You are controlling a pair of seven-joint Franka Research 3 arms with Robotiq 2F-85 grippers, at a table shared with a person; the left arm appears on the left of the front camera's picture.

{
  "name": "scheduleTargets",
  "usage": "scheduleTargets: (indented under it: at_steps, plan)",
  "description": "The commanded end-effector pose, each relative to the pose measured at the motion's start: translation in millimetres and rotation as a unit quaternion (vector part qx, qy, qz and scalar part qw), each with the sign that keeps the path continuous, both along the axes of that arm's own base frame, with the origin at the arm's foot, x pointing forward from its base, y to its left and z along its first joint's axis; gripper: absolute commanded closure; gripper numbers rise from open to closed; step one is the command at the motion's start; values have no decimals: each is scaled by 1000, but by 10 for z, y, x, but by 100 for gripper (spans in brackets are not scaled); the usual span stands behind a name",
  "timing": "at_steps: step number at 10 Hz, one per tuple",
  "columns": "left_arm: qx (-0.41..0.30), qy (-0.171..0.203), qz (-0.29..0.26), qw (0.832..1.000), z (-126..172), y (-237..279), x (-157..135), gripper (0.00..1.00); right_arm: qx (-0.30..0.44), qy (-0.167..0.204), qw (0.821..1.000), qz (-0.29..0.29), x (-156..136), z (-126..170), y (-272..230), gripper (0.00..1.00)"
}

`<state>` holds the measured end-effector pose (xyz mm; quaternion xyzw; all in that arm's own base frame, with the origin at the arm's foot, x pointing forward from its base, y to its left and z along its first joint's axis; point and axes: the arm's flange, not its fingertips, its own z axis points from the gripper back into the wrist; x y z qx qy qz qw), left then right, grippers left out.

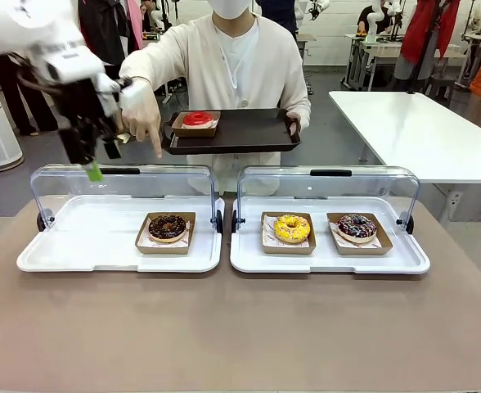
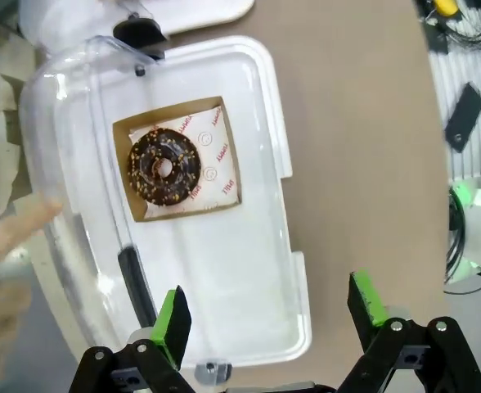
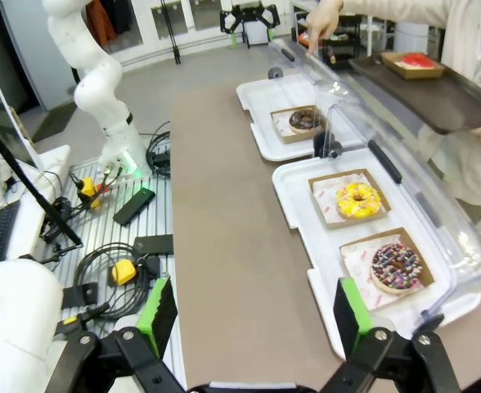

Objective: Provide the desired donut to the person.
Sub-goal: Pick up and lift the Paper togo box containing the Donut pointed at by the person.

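The person (image 1: 240,57) holds a dark tray (image 1: 249,131) carrying a red donut (image 1: 198,119) in a cardboard box. Their other hand (image 1: 142,115) points a finger down over the left case. In that case (image 1: 77,237) lies a chocolate donut (image 1: 168,227) (image 2: 164,166) in a paper tray. My left gripper (image 1: 101,161) (image 2: 269,315) hangs open and empty above the case's raised lid, next to the pointing hand. The right case (image 1: 330,258) holds a yellow donut (image 1: 292,228) (image 3: 358,199) and a sprinkled chocolate donut (image 1: 357,227) (image 3: 397,267). My right gripper (image 3: 254,315) is open, off the table's end.
Both clear lids (image 1: 126,184) (image 1: 330,184) stand raised at the back of the cases. The brown table (image 1: 240,327) is bare in front of them. Cables and small devices (image 3: 126,246) lie on a rack beside the table. A white table (image 1: 420,131) stands at far right.
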<state>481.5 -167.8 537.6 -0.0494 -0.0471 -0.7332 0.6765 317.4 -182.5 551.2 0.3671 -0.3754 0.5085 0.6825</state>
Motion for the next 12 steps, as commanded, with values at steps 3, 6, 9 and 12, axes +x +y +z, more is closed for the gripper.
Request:
scheduleTargets:
  at_steps: [3,6,9,12]
  plan:
    - [29,-28,9,999,-455,-253,-12,0,6,-3,1000,2,0,-2,6,0]
    - [20,-21,-5,1000,-498,-267,33,0,6,-3,1000,2,0,-2,6,0]
    - [20,-21,-5,1000,-498,-267,33,0,6,-3,1000,2,0,-2,6,0]
    - [20,-21,-5,1000,-498,-267,33,0,6,-3,1000,2,0,-2,6,0]
